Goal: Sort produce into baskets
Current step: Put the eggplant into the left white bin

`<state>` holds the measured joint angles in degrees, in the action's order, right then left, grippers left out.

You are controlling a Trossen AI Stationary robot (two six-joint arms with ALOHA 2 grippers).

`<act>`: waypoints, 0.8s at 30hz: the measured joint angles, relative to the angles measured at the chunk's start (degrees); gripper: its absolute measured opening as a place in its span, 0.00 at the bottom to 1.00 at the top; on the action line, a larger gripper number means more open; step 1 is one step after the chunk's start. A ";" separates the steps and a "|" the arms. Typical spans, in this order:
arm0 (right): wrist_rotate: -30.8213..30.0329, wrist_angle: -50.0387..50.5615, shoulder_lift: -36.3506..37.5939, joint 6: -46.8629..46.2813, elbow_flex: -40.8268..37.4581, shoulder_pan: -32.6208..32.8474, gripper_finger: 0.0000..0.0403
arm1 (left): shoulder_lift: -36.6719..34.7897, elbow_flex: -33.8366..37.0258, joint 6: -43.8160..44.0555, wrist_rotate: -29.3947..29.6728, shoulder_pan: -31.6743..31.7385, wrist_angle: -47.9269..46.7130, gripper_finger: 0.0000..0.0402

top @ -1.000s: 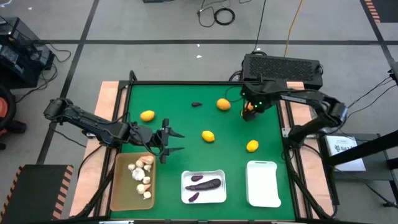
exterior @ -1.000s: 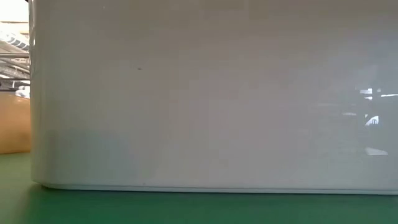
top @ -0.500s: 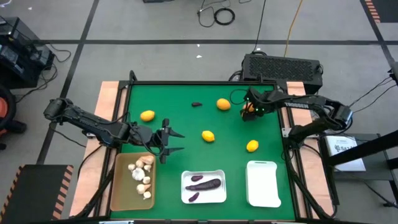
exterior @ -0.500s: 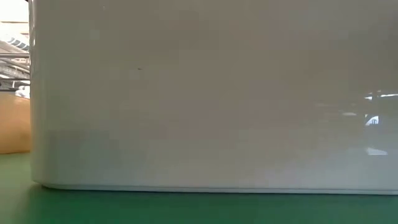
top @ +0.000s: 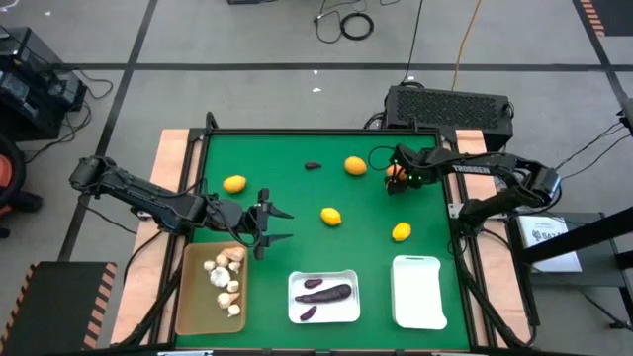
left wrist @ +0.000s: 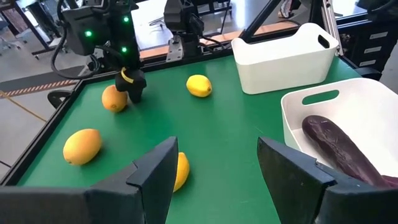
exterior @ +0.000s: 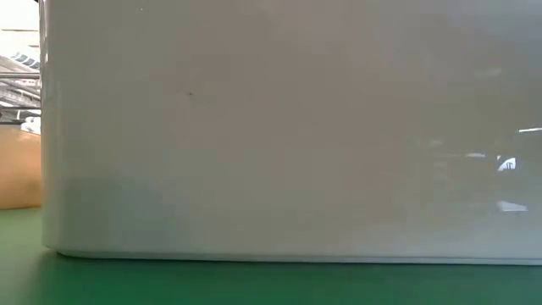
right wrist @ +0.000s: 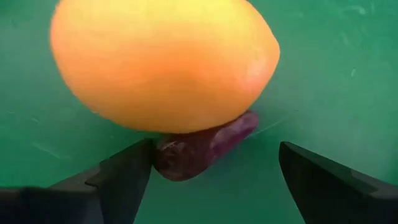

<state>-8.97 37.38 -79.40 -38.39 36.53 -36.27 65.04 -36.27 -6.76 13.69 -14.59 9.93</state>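
My right gripper points down at the table's far right, open. Its fingers straddle a small dark purple piece that lies against an orange fruit on the green mat. My left gripper hovers open beyond the tan basket, which holds whitish bulbs. The middle white basket holds purple pieces. The right white basket shows nothing inside. Loose on the mat lie another orange fruit, an orange one, two yellow ones and a purple piece. My right gripper comes from above with one finger close up against the purple piece's end. Whether it touches that end, I cannot tell. The other finger stands apart from the piece.
The low view is filled by a white basket's wall, with the tan basket's side at its left. Wooden rails frame the green mat. A black box sits behind the far right corner.
My right gripper has come down toward the mat beside the orange fruit, and its wrist has rolled while the arm's elbow sank. The produce has stayed in place.
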 joint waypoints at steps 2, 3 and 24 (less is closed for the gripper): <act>0.00 0.01 0.00 -0.02 -0.09 0.00 0.78 | 0.00 0.00 -0.09 0.00 0.00 -0.01 0.57; 0.00 -0.15 0.00 0.00 -0.09 0.00 0.75 | 0.00 0.00 -0.10 0.00 0.00 -0.01 0.57; 2.36 1.94 0.00 -1.46 1.29 0.00 0.16 | 0.00 0.00 -1.16 0.00 0.02 -0.01 0.57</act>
<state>-6.61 39.32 -79.40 -39.86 37.82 -36.27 65.04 -36.27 -7.92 13.69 -14.57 9.92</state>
